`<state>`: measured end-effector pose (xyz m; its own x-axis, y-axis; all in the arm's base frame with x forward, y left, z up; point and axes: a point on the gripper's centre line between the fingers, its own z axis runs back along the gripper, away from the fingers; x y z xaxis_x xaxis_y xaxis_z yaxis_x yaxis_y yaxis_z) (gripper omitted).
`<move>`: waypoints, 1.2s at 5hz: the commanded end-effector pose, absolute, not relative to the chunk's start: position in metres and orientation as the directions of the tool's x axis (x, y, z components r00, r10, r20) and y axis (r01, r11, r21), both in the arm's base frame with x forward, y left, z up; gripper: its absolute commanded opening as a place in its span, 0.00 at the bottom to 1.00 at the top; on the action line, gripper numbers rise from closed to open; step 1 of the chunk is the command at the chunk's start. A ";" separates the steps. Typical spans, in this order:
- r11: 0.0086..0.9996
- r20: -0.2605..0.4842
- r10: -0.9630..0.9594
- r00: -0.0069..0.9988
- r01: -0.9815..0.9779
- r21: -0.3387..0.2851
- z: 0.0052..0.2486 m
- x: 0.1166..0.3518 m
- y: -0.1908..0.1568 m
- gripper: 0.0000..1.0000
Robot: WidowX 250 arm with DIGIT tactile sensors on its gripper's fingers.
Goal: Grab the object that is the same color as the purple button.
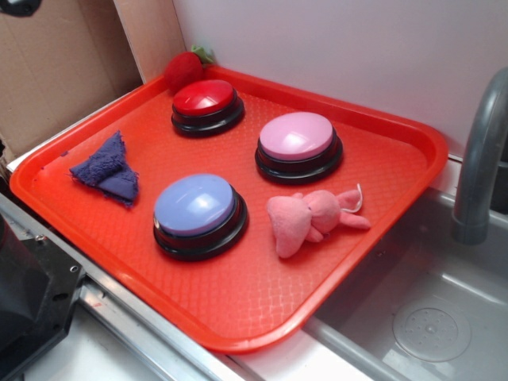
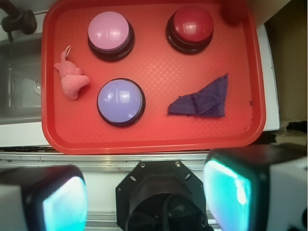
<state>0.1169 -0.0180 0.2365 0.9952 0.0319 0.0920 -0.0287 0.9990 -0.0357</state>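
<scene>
The object, a small dark purple-blue fuzzy cloth scrap (image 1: 108, 168) (image 2: 203, 100), lies flat on the red tray (image 1: 238, 309) (image 2: 154, 139) near its left side in the exterior view. The purple button (image 1: 196, 206) (image 2: 121, 100), a periwinkle dome on a black base, stands beside it toward the tray's front. My gripper (image 2: 147, 197) hangs high above and short of the tray's near rim, open, with nothing between its fingers (image 2: 226, 187). Only a dark bit of it shows, at the top left corner of the exterior view.
A pink dome button (image 1: 298, 141) (image 2: 109, 32) and a red dome button (image 1: 206, 101) (image 2: 190, 25) stand at the tray's back. A pink plush toy (image 1: 311, 216) (image 2: 71, 79) lies right of the purple button. A red strawberry (image 1: 184, 68) sits at the back corner. A sink and faucet (image 1: 480, 159) lie right.
</scene>
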 end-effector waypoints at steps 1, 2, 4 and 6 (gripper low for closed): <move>0.999 0.092 0.032 0.995 -0.029 -0.036 0.236 0.117 -0.018 1.00; 0.986 0.123 0.160 0.979 -0.153 -0.061 0.226 0.119 -0.008 1.00; 0.825 0.164 0.565 0.809 -0.558 -0.088 0.189 0.137 0.031 1.00; 0.586 0.131 0.809 0.573 -0.804 -0.102 0.138 0.153 0.065 1.00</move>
<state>0.1547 0.0607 0.1313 0.5851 0.8044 0.1034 -0.8004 0.5932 -0.0861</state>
